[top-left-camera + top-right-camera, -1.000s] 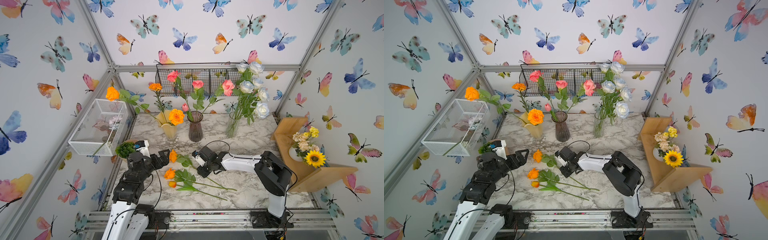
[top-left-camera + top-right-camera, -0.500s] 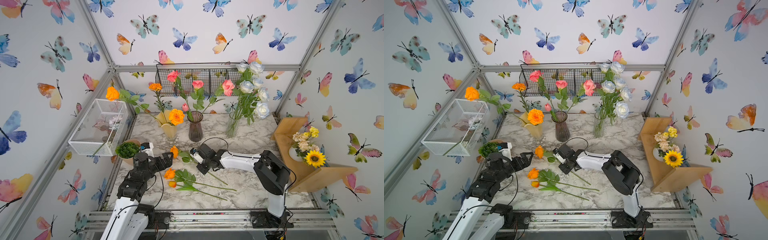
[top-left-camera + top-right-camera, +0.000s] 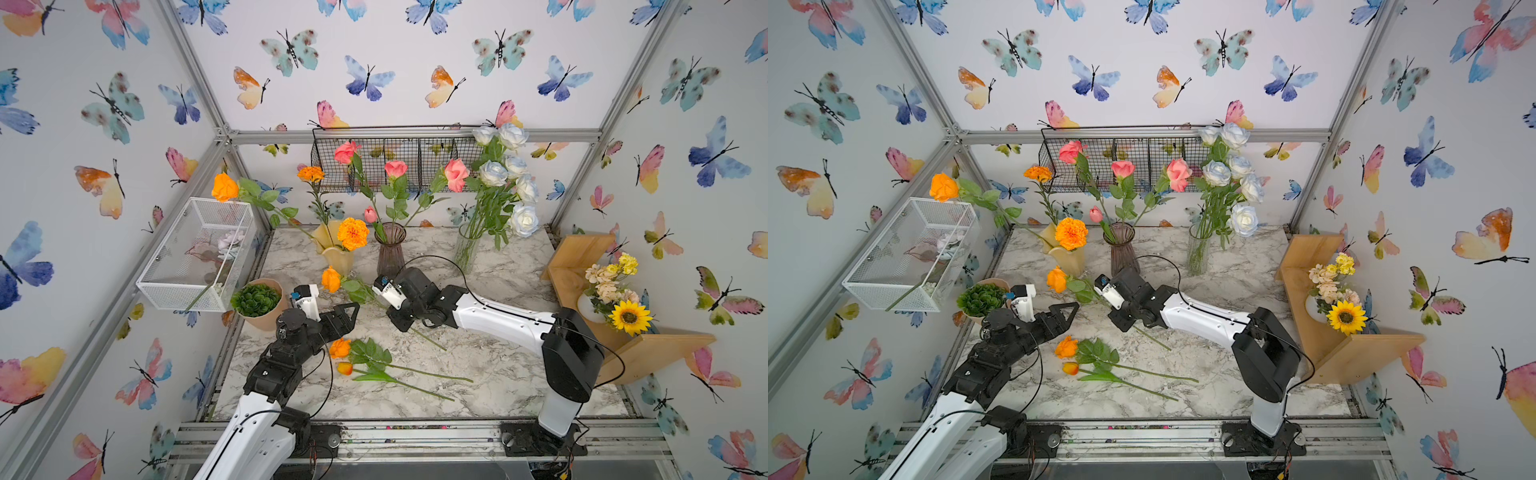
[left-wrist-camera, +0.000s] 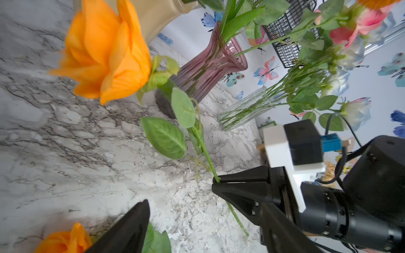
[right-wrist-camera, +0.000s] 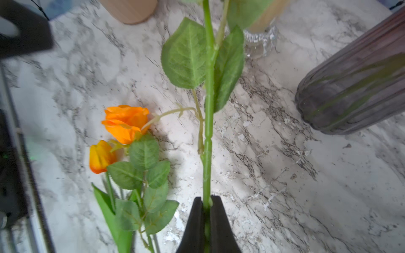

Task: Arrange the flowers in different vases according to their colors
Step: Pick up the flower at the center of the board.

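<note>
Orange rose [image 3: 331, 279] is the one in play. The right gripper [image 5: 207, 202] is clamped on its green stem with only the fingertips, well down from the bloom. The bloom sits just in front of the creamy yellow vase [image 3: 337, 255], and we read it as raised off the marble table [image 3: 498, 374]. The stem tail runs down toward the tabletop behind the grip.

The left gripper [image 3: 347, 318] has its jaws wide and holds nothing. It hovers near the held stem's leaves.

Risks as we judge them:
- A tip-only pinch with a heavy head could let the stem swivel or slip when it is tilted upright.
- The purple vase [image 3: 390, 253] is just beside the wrist, so a swing could knock it or snag the pink flowers [image 3: 395, 168].
- The yellow vase already carries orange stems, so a push on its rim could tip it.
- The left arm is close, so the two arms could clash.

An orange rose on the table [image 3: 340, 347] and an orange tulip [image 3: 345, 368] lie in front, not yet placed. The white-blue roses [image 3: 505, 174] are in the clear glass vase [image 3: 467, 249].
</note>
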